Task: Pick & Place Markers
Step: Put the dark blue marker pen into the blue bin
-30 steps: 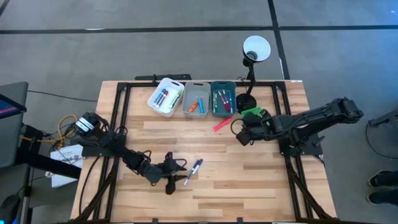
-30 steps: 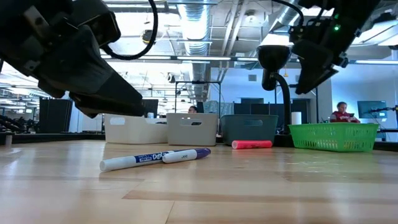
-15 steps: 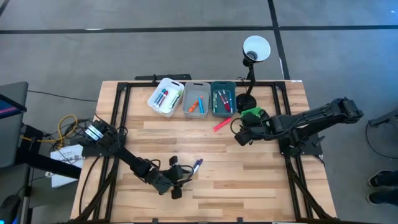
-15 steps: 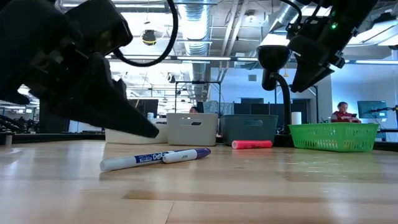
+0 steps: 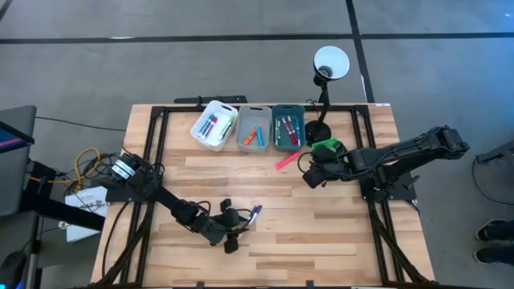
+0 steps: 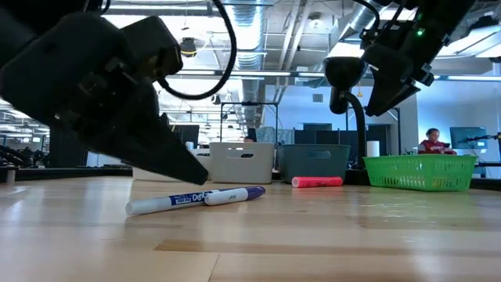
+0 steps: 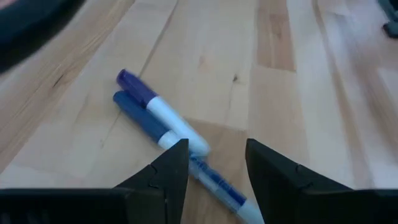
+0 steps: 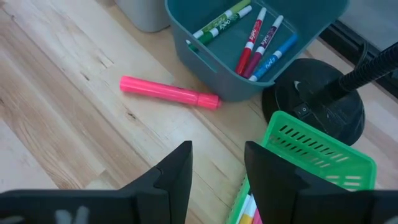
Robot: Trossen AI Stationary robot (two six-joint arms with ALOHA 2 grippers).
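Two white markers, one purple-capped (image 7: 142, 93) and one blue-capped (image 7: 138, 115), lie side by side on the table (image 5: 253, 215) (image 6: 196, 197). My left gripper (image 7: 216, 149) (image 5: 233, 229) is open and low over them. Its fingers stand on either side of the blue-capped marker's white barrel (image 7: 214, 182), apart from it. A pink marker (image 8: 169, 92) (image 5: 286, 161) lies flat in front of the teal bin. My right gripper (image 8: 217, 149) (image 5: 307, 172) is open and hovers near the pink marker and above it.
A white bin (image 5: 213, 124), a grey bin (image 5: 254, 128) and a teal bin (image 5: 288, 127), each holding markers, stand in a row near the far edge. A green basket (image 8: 311, 155) and a lamp's black base (image 8: 320, 102) sit close under my right gripper. Bare wood lies between the arms.
My left gripper has moved toward the table's right and down, closing in on the two white markers until its fingers straddle one of them. The markers have stayed where they were.
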